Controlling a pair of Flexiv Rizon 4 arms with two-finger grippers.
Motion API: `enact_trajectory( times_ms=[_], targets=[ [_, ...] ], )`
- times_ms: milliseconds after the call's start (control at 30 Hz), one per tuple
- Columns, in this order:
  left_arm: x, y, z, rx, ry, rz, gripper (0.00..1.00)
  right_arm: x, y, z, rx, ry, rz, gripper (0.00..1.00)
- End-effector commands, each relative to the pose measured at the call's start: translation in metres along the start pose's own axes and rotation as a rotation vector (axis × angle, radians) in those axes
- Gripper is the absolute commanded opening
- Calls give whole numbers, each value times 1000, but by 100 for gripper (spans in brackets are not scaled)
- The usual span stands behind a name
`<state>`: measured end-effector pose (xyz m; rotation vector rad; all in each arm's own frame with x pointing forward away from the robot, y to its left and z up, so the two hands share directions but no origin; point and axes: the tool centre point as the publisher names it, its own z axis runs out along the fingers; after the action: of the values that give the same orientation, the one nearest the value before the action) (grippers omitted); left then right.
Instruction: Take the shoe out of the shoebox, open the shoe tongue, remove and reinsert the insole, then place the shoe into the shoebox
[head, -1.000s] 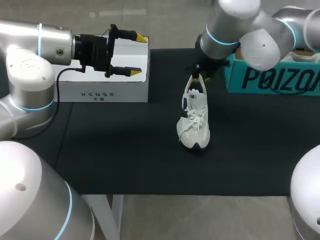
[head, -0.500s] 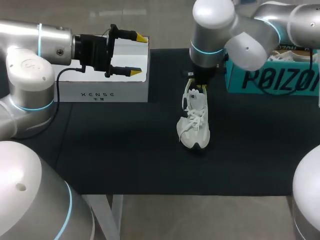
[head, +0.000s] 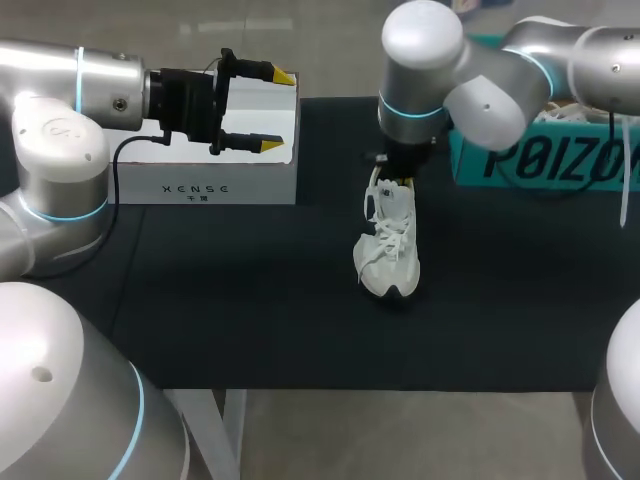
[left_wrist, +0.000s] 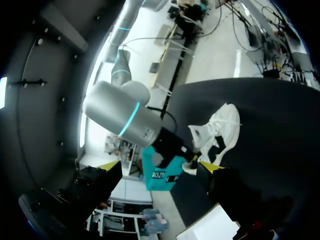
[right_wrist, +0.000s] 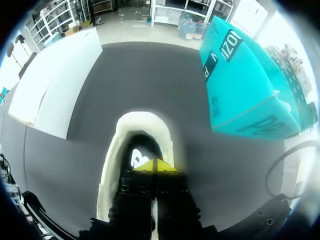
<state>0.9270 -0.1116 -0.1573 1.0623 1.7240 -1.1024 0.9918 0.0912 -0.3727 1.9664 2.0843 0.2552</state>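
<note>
R fingers (right_wrist: 145, 166) dropped into shoe (head: 390, 245) heel opening; L arm (head: 60, 130) unmoved.

Matt black table cover (head: 250, 310); soft white fabric shoe (head: 390, 245).

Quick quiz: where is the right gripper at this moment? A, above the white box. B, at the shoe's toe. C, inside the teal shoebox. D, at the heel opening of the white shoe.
D: the right wrist view shows the right gripper with its yellow tips right at the heel-end opening of the white shoe.
</note>
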Motion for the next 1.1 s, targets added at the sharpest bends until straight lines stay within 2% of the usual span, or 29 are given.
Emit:
enact_trajectory(
  times_ms=[33, 300, 367, 500, 633, 733, 1100],
  targets=[
    [0, -1, -1, -1, 5, 0, 100, 6, 1, 19, 17, 5, -6, 0],
    [0, -1, -1, -1, 5, 0, 100, 7, -11, 36, 61, 1, -4, 0],
    [0, -1, -1, -1, 5, 0, 100, 8, -12, 31, 54, 5, -8, 0],
    [0, -1, -1, -1, 5, 0, 100, 4, -9, 7, 4, 11, -6, 0],
    [0, -1, -1, -1, 5, 0, 100, -2, -5, -12, -31, -62, -37, 0],
    [0, -1, -1, -1, 5, 0, 100, -5, -3, -16, -35, -117, -70, 0],
    [0, -1, -1, -1, 5, 0, 100, 5, -11, 18, 26, -89, -79, 0]
  ],
)
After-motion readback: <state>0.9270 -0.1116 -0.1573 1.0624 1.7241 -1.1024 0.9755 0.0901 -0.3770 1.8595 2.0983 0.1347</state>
